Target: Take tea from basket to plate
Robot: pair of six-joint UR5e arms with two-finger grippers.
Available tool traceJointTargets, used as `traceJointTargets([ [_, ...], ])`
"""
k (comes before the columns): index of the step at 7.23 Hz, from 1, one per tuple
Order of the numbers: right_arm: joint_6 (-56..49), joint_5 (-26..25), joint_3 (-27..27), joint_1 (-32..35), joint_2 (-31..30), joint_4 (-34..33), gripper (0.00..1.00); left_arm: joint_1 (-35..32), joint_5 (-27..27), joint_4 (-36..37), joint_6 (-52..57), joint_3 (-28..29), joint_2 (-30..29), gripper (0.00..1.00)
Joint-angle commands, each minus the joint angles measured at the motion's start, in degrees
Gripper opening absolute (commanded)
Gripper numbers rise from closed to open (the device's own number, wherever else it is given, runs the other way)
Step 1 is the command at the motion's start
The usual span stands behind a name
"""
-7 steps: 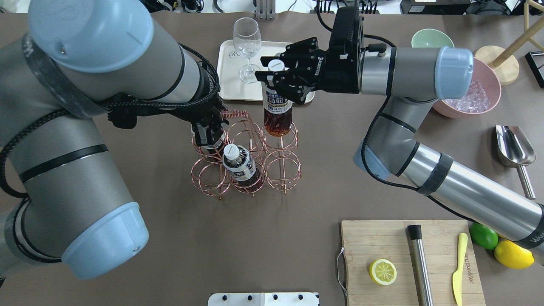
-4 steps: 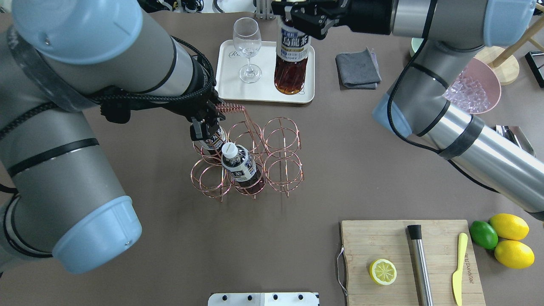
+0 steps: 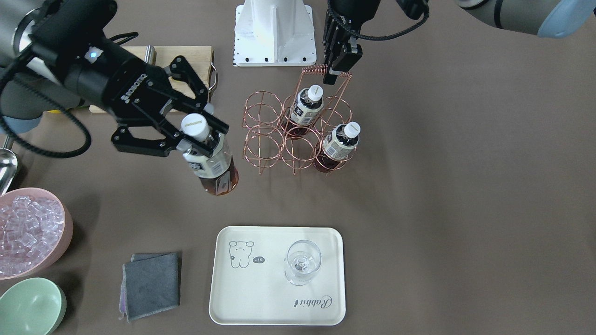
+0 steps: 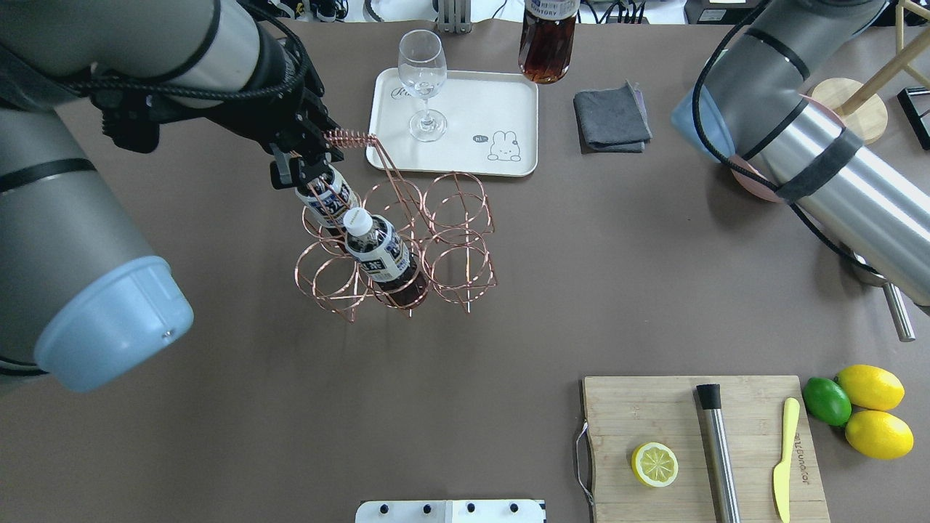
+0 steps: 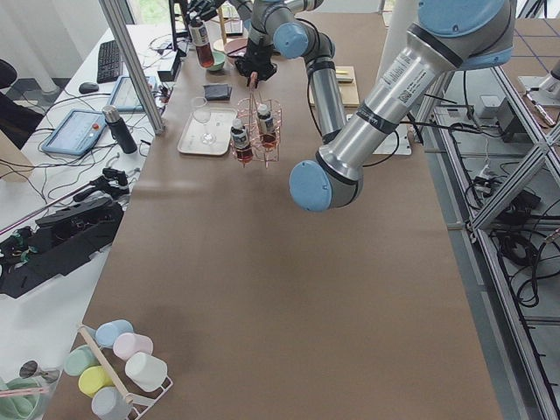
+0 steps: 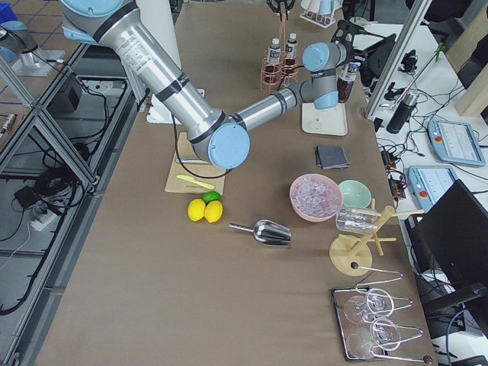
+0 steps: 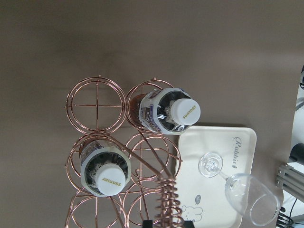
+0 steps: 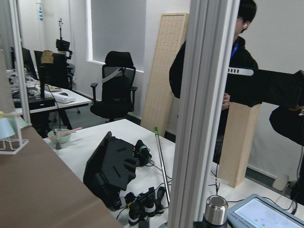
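Observation:
My right gripper (image 3: pixel 205 139) is shut on the neck of a tea bottle (image 3: pixel 213 170) and holds it high in the air near the plate (image 3: pixel 270 298). In the overhead view only that bottle's lower part (image 4: pixel 546 43) shows, at the top edge beyond the plate (image 4: pixel 465 102). My left gripper (image 4: pixel 301 163) is shut on the coil handle (image 4: pixel 349 138) of the copper basket (image 4: pixel 450 240). Two more tea bottles (image 4: pixel 378 250) (image 4: pixel 327 200) stand in its back left and front middle cells, also seen from the left wrist (image 7: pixel 185 110).
A wine glass (image 4: pixel 421 87) stands on the plate's left part. A grey cloth (image 4: pixel 612 116) lies right of the plate. A pink bowl of ice (image 3: pixel 28 232) and a mint bowl (image 3: pixel 30 307) sit nearby. A cutting board (image 4: pixel 654 407) holds half a lemon, a muddler and a knife.
My right gripper lifted the tea bottle out of the basket's back right cell and carried it up over the plate. My left arm rose, and the basket shifted left.

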Motion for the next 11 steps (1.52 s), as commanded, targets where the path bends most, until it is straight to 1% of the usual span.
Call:
traceJointTargets([
  [1, -3.88, -17.43, -9.26, -8.11, 2.34, 3.45, 0.00, -12.66, -2.51, -0.78, 15.11, 3.42, 7.68, 0.00],
  [2, -3.89, -22.19, -13.66, -11.54, 4.01, 6.78, 0.00, -19.15, -2.59, -1.83, 21.70, 8.50, 9.18, 0.00],
  [3, -3.98, -24.68, -16.31, -13.92, 4.12, 9.34, 0.00, -25.39, -3.29, -5.41, 28.73, 14.90, 10.94, 0.00],
  [4, -3.98, -26.35, -19.90, -15.60, 4.12, 14.15, 0.00, -30.76, -7.82, -10.84, 35.41, 23.58, 11.39, 0.00],
  [5, -3.98, -27.07, -22.46, -16.57, 4.12, 16.90, 0.00, -34.04, -8.65, -18.64, 40.53, 35.06, 10.79, 0.00],
  [6, -3.98, -27.94, -23.53, -17.54, 4.12, 18.14, 0.00, -34.77, -8.49, -27.77, 41.19, 44.40, 10.35, 0.00],
  [7, -3.98, -28.56, -24.24, -18.16, 4.12, 19.29, 0.00, -34.86, -8.05, -32.91, 41.19, 49.80, 10.08, 0.00],
  [9, -3.89, -28.92, -24.25, -18.60, 4.12, 20.17, 0.00, -37.13, -7.96, -33.48, 42.94, 51.87, 9.99, 0.80],
  [10, -3.80, -29.53, -24.33, -19.13, 4.12, 20.96, 0.00, -38.54, -8.30, -32.96, 43.47, 51.62, 9.47, 0.98],
  [11, -3.63, -30.23, -24.33, -19.57, 4.03, 21.40, 0.00, -39.60, -8.48, -32.96, 44.52, 49.96, 9.90, 0.98],
])
